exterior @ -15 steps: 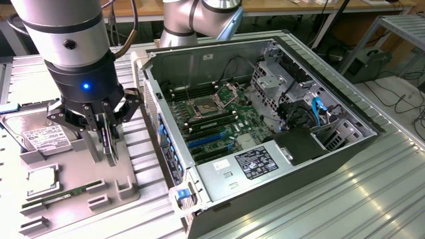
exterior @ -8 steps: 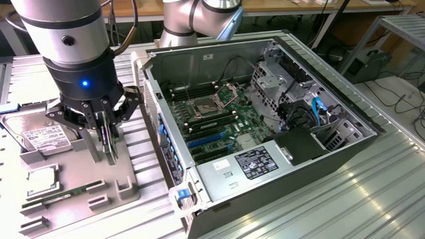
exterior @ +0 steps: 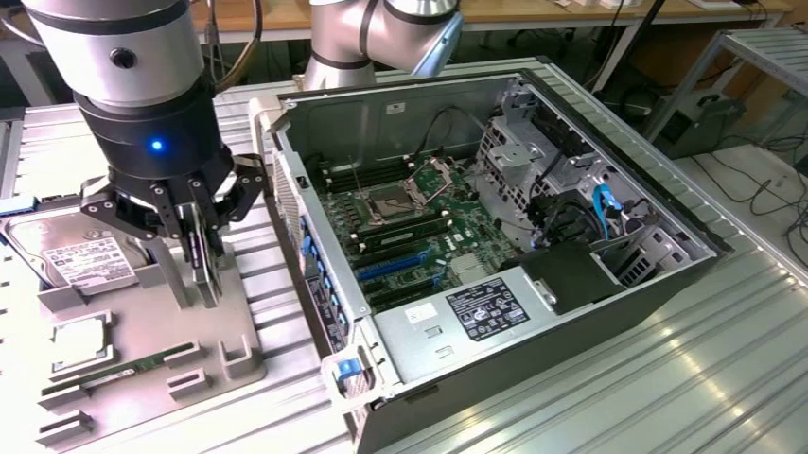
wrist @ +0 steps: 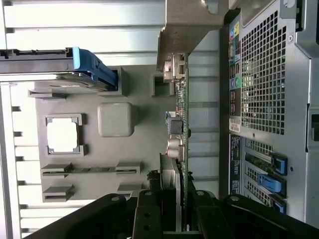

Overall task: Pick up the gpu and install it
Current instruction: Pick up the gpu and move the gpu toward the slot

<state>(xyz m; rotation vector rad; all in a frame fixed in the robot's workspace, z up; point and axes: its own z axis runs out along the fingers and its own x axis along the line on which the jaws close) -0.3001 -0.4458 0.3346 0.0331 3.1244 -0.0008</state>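
Exterior view puts the gripper point(exterior: 200, 251) over the grey fixture tray point(exterior: 189, 352), its fingers drawn in and clamped on the gpu point(exterior: 202, 270), which stands on edge at the tray's side nearest the computer case point(exterior: 505, 378). Grasping looks done, whereas installing is not: the blue expansion slots point(exterior: 392, 270) on the motherboard point(exterior: 430, 227) sit unfilled (whether the card has cleared its holder, I cannot tell). Elsewhere the tray holds a hard drive point(exterior: 76, 255), a square processor chip point(exterior: 76, 336) and a memory stick point(exterior: 127, 369), each in its own pocket, with the case lying open alongside
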